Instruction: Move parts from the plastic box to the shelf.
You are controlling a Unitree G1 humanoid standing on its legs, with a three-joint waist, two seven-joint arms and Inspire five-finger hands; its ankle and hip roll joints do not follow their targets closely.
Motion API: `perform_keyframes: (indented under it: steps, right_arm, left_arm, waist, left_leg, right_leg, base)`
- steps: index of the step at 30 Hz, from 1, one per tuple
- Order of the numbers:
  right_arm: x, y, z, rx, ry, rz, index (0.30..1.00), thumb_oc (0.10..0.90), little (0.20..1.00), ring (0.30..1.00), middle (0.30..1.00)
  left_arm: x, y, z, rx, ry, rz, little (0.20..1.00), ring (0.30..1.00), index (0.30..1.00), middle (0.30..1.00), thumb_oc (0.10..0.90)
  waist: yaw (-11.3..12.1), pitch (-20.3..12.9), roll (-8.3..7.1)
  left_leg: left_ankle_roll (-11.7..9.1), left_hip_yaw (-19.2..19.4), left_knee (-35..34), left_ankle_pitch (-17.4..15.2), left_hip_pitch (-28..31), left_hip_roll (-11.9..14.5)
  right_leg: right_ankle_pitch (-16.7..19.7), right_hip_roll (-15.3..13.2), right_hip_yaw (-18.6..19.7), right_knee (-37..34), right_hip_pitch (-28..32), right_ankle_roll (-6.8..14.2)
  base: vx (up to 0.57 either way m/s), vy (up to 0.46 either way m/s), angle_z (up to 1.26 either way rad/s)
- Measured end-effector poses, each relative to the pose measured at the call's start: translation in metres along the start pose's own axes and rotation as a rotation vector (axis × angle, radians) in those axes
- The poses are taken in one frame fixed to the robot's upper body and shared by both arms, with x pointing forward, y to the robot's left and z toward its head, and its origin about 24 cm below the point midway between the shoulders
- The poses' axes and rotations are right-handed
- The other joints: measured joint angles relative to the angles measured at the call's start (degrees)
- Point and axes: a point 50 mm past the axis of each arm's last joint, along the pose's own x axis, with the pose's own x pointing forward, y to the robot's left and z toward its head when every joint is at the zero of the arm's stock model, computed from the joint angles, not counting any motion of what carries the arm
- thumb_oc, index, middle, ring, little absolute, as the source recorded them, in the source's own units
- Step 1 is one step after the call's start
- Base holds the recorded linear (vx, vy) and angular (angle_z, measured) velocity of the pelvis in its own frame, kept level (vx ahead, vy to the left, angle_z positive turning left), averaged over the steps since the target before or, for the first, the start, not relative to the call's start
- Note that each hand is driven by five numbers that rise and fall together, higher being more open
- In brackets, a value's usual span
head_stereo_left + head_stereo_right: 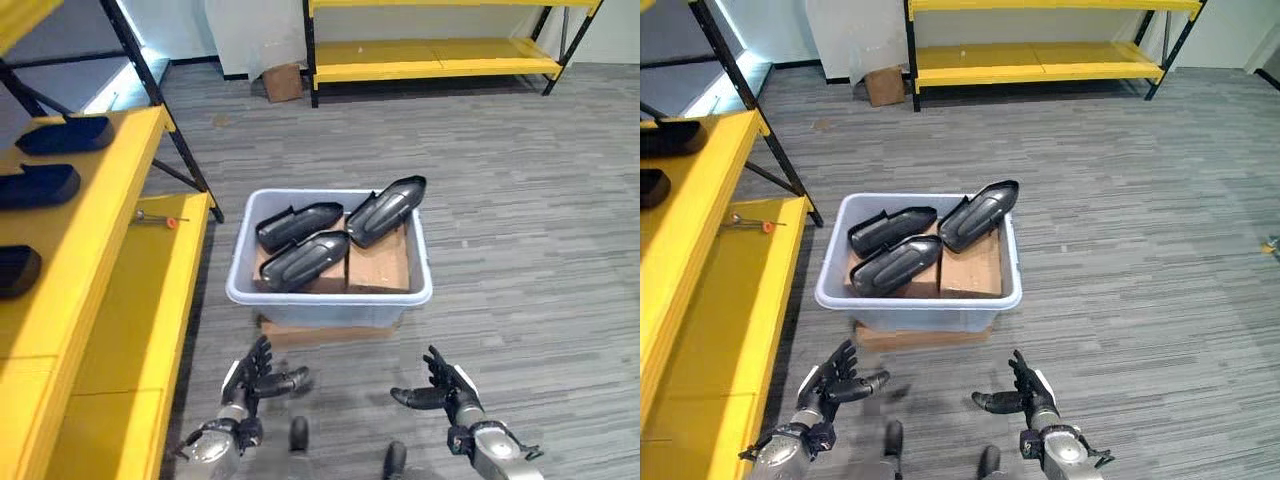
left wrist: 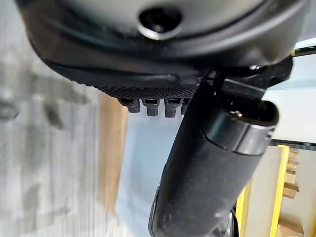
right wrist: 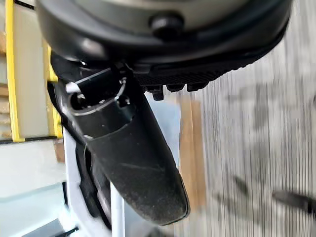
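Left hand [image 1: 250, 385], right hand [image 1: 447, 392]: fingers spread, empty, low before plastic box [image 1: 330, 296]. Three black parts [image 1: 303, 258] inside, stacked on cardboard. Shelf [image 1: 95, 230] at left. Risk: leaning top part slipping if gripped off-centre.

Box top: the plastic box [image 1: 330, 290] is open above; three black parts [image 1: 305, 258] lie across cardboard blocks [image 1: 378, 262] inside.
Hands: left hand [image 1: 252, 382] and right hand [image 1: 445, 392], fingers spread, hover over floor just before the box wall.
Shelf: yellow shelf [image 1: 110, 250] beside the box (parts [image 1: 40, 185] occupy its upper level).
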Motion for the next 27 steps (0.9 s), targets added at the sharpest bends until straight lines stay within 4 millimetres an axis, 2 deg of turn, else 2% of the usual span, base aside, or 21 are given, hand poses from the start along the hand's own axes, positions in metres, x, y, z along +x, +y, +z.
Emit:
perform_keyframes:
  steps: [1,4,6,10,16,21,27]
  right_arm:
    - [0.001,0.007,-0.001,0.004,-0.001,0.017,1.000,0.900,1.000,1.000,1.000]
    - [0.001,0.021,-0.003,0.006,0.005,0.065,1.000,0.900,1.000,1.000,1.000]
    - [0.001,0.023,-0.004,0.014,0.007,0.069,1.000,0.900,1.000,1.000,1.000]
    - [0.001,0.022,-0.004,0.015,0.009,0.064,1.000,0.900,1.000,1.000,1.000]
    - [-0.001,0.014,-0.003,-0.014,0.007,0.048,1.000,0.900,1.000,1.000,1.000]
    - [-0.004,0.010,0.015,-0.038,-0.068,0.042,1.000,0.900,1.000,1.000,1.000]
    - [-0.002,0.015,0.054,-0.057,-0.222,0.065,1.000,0.900,1.000,1.000,1.000]
  left_arm:
    - [0.000,0.005,0.002,0.021,-0.002,0.005,1.000,1.000,1.000,1.000,0.900]
    - [-0.001,0.011,0.006,0.041,-0.013,0.016,1.000,1.000,1.000,1.000,0.900]
    - [-0.002,0.012,0.007,0.039,-0.017,0.016,1.000,1.000,1.000,1.000,0.900]
    - [-0.004,0.011,0.005,0.042,-0.011,0.016,1.000,1.000,1.000,1.000,0.900]
    - [-0.011,0.012,-0.006,0.035,0.023,0.021,1.000,1.000,1.000,1.000,0.900]
    - [-0.019,0.011,-0.019,0.032,0.065,0.019,1.000,1.000,1.000,1.000,0.900]
    - [-0.020,0.011,-0.020,0.031,0.067,0.017,1.000,1.000,1.000,1.000,0.900]
  waist:
    - [0.0,0.1,-0.42]
    - [-0.1,-0.1,-1.28]
    - [-0.1,-0.4,-1.90]
    - [-0.3,-1.3,-3.48]
    - [-0.5,-1.4,-3.57]
    - [-0.9,-1.6,-3.22]
    - [-0.7,-1.6,-2.95]
  left_leg:
    - [1.0,0.7,-0.1,-0.2,0.4,-1.1]
    - [2.3,2.2,-0.1,-0.7,1.4,-3.2]
    - [2.5,3.0,-0.1,-0.9,1.6,-3.6]
    - [2.3,3.1,-0.1,-0.9,1.7,-2.9]
    - [1.3,3.4,-0.1,-1.4,2.3,-1.1]
    - [1.0,3.4,-0.1,-1.3,1.6,-0.3]
    - [0.5,3.5,-0.1,-0.8,0.3,-0.2]
  right_leg:
    - [0.8,-1.4,0.7,0.5,-0.2,1.8]
    - [1.0,-3.6,2.0,0.2,0.2,3.0]
    - [1.1,-4.0,2.3,0.0,0.2,3.1]
    - [1.3,-3.2,2.3,-1.4,0.8,3.5]
    - [1.7,-1.3,2.5,-4.4,2.1,3.2]
    - [2.0,-0.4,2.4,-4.7,1.7,2.6]
    - [2.5,-0.3,2.4,-4.5,0.2,2.5]
  base:
    - [0.06,0.219,-0.31]
    - [0.04,0.108,-0.19]
    - [0.04,0.053,-0.12]
    - [0.04,-0.002,-0.04]
    - [0.04,-0.033,-0.07]
    - [0.01,-0.011,-0.02]
    - [0.00,0.000,0.00]
